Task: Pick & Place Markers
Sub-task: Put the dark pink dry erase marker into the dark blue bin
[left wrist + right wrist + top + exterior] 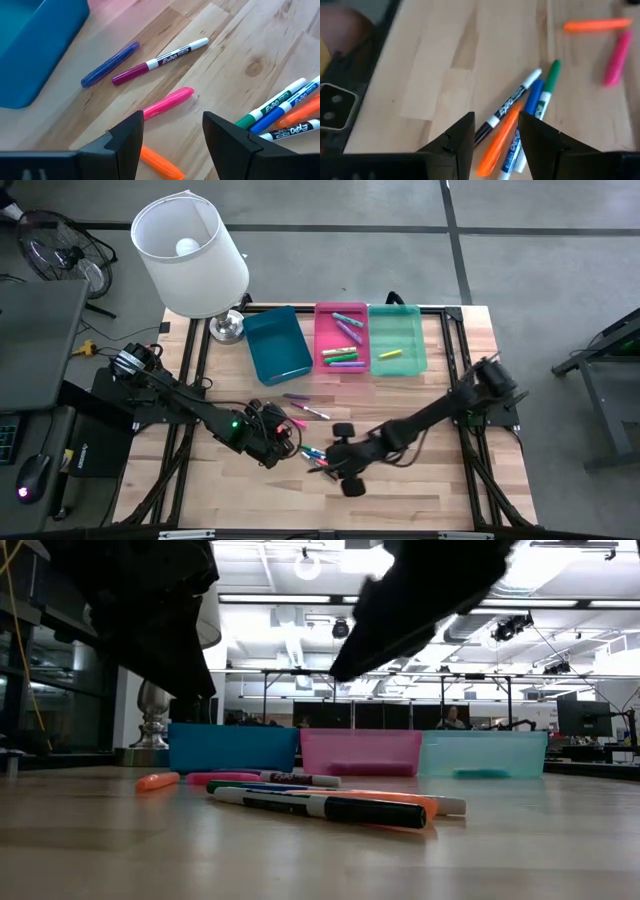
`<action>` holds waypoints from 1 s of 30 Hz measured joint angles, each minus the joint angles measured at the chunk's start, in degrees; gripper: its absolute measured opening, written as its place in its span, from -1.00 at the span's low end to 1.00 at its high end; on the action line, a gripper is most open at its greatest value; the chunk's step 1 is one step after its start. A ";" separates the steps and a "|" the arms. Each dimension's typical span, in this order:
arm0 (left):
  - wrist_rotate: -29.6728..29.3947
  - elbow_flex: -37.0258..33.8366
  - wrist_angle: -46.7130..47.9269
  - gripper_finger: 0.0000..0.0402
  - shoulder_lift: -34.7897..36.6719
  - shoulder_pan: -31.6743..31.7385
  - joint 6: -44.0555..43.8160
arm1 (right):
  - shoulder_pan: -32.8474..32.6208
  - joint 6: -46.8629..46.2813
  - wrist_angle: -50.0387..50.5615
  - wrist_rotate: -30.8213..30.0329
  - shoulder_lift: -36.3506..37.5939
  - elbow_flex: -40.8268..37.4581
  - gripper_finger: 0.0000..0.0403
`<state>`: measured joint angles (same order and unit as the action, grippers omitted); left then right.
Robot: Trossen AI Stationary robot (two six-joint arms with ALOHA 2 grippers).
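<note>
Lamp: a white drum-shaded lamp (190,255) with a rounded metal base stands at the table's far left corner, just beside the blue tray.
Left end effector: the left end effector (278,442) hangs low over the left-middle of the table. Its two dark, blocky fingers are spread apart with nothing between them. In its wrist view a pink marker (167,102) lies just past the fingertips and an orange marker (160,162) sits under them.
Loose markers: slim, smooth plastic pens lie flat on the wood between the two arms. A purple capped marker (110,63) and a magenta-and-white marker (160,61) lie side by side nearer the trays. A bundle of green, blue, orange and black-and-white markers (520,117) lies touching in a fan near the front.
Right end effector: the right end effector (322,464) hovers directly above that bundle, fingers parted, gripping nothing.
Trays: three shallow rectangular plastic trays sit in a row at the far edge. The blue tray (278,344) is tilted. The pink tray (342,337) holds several markers. The green tray (397,337) holds one yellow marker (390,353).
Table: pale butcher-block wood table (420,480) with visible grain, on a dark metal frame.
Room: grey concrete floor; a fan (65,250) and a desk stand to the left; ceiling strip lights and distant workbenches show in the low view.
</note>
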<state>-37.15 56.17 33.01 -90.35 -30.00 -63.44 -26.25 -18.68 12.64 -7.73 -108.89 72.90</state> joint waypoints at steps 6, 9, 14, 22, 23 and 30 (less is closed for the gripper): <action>-3.73 0.02 0.22 0.00 0.00 0.00 5.39 | 0.13 -2.75 14.95 2.05 -8.57 15.15 -0.31; -5.08 0.06 1.68 0.00 0.00 0.00 6.40 | 1.01 -1.07 21.96 -1.01 -10.41 19.28 -0.31; -5.68 0.04 8.30 0.00 0.00 0.00 4.50 | 4.80 1.05 27.95 -5.13 -10.50 20.00 -0.31; -6.91 0.04 16.00 0.00 0.00 -0.33 3.13 | 13.32 6.70 24.27 -6.80 -10.46 15.80 -0.31; -6.93 0.04 17.05 0.00 0.00 -0.74 2.94 | 14.38 6.40 23.23 -5.77 -10.42 14.96 -0.31; -6.91 0.04 27.93 0.00 -0.02 -4.58 -3.88 | 19.11 5.36 20.01 -1.37 -10.41 11.34 -0.31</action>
<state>-44.05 56.21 60.95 -90.37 -34.57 -67.32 -7.14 -13.32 32.64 -9.10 -119.31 84.25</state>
